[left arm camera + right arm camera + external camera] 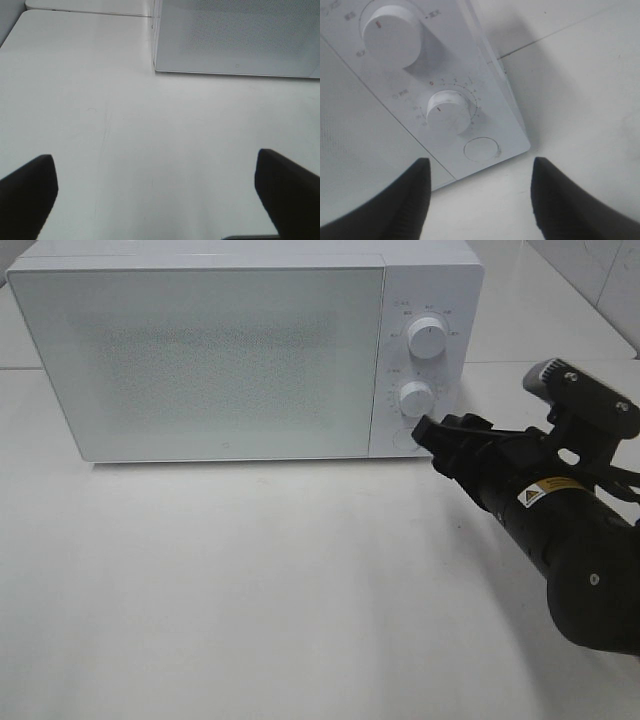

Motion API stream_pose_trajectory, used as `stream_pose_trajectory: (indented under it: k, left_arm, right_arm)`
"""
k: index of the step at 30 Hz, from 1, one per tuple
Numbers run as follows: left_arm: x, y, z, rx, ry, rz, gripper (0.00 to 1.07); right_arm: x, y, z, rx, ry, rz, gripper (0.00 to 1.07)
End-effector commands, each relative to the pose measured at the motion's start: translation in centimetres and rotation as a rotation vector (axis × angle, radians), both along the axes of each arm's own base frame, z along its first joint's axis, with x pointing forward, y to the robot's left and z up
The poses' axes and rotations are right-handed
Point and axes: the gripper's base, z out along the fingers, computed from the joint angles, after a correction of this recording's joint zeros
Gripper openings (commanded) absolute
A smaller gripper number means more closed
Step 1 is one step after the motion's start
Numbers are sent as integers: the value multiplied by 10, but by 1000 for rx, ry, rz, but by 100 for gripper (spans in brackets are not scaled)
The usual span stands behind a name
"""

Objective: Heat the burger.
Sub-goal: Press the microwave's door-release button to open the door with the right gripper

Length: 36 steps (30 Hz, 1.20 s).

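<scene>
White microwave (200, 350) fills the space ahead of my right jaws, its frosted door (200, 360) closed. These jaws stand apart with nothing between them, just short of the control panel. The round button (481, 149) lies ahead in the gap, the lower knob (449, 111) beyond it, the upper knob (390, 32) farther on. My left jaws are spread wide over the tabletop (125, 130), the microwave's corner well ahead. Only the high camera shows the right arm (560, 530). The burger shows in no view, so I cannot tell where it is.
</scene>
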Motion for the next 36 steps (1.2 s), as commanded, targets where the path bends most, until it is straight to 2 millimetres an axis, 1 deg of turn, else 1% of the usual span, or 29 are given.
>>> stream_pose_trajectory:
  k: [1, 2, 3, 4, 5, 6, 7, 8, 10, 12, 15, 16, 20, 26, 29, 36]
  left_arm:
    - [-2, 0, 1, -3, -29, 3, 100]
    - [-2, 0, 1, -3, -29, 3, 100]
    - [-2, 0, 1, -3, -29, 3, 100]
    - [-2, 0, 1, -3, -29, 3, 100]
    - [-2, 0, 1, -3, -29, 3, 100]
    - [-2, 0, 1, -3, -29, 3, 100]
    - [-2, 0, 1, -3, -29, 3, 100]
    - [-2, 0, 1, -3, -29, 3, 100]
    - [-2, 0, 1, -3, -29, 3, 100]
    - [-2, 0, 1, -3, -29, 3, 100]
    - [-2, 0, 1, -3, -29, 3, 100]
    - [-2, 0, 1, -3, -29, 3, 100]
    - [-2, 0, 1, -3, -29, 3, 100]
    - [-2, 0, 1, -3, -29, 3, 100]
    - [-2, 0, 1, -3, -29, 3, 100]
    - [-2, 0, 1, -3, -29, 3, 100]
  right_arm:
    - [-1, 1, -2, 281, 34, -78, 44]
    - [-1, 1, -2, 281, 34, -78, 44]
    - [-2, 2, -3, 418, 55, -121, 37]
    - [-2, 2, -3, 418, 55, -121, 37]
    - [-2, 2, -4, 548, 75, -162, 30]
    - [-2, 2, -5, 603, 85, -182, 27]
    - [-2, 2, -5, 603, 85, -182, 27]
    - [-3, 3, -6, 686, 100, -211, 21]
    - [-3, 3, -6, 718, 106, -222, 19]
    - [-3, 3, -6, 850, 107, -268, 9]
    - [-3, 3, -6, 866, 108, -273, 7]
    - [-3, 3, -6, 894, 111, -278, 1]
    - [-3, 6, -6, 901, 125, -251, 0]
    - [-2, 7, -7, 902, 143, -255, 0]
    - [2, 9, -9, 906, 136, -270, 0]
    - [13, 19, -28, 931, 169, -312, 0]
